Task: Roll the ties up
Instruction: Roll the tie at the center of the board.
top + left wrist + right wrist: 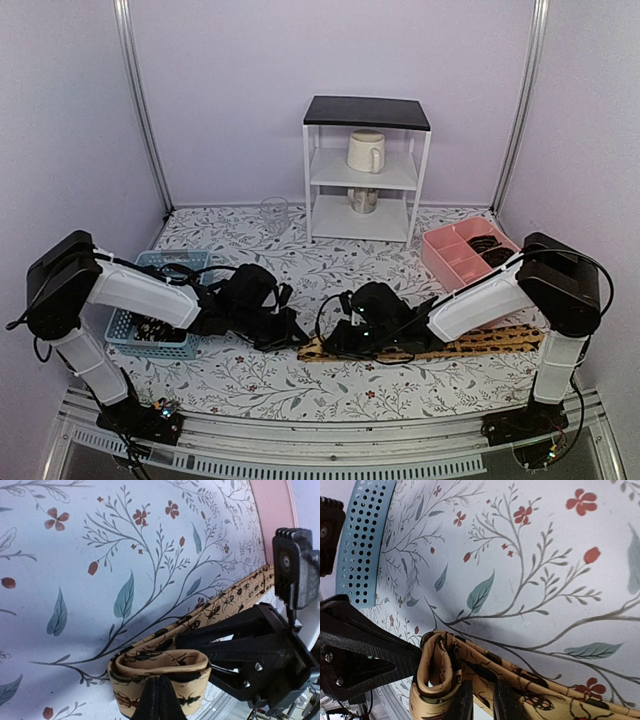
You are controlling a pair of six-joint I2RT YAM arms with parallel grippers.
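Observation:
A tan-orange tie [480, 340] with dark markings lies along the table's near right side, and its left end is wound into a small roll [160, 667]. My left gripper [290, 338] is shut on the near wall of that roll [160, 685]. My right gripper [335, 338] meets the roll from the other side. Its fingers [465, 702] stand slightly apart over a fold of the tie [520, 680] next to the roll [435, 675]. Dark ties [155, 328] lie in the blue basket.
The blue mesh basket [125, 335] stands at the left, behind my left arm. A pink divided tray [440, 255] holding dark rolls stands at the right. A white shelf unit [365, 170] with two mugs and a clear glass [274, 213] stand at the back.

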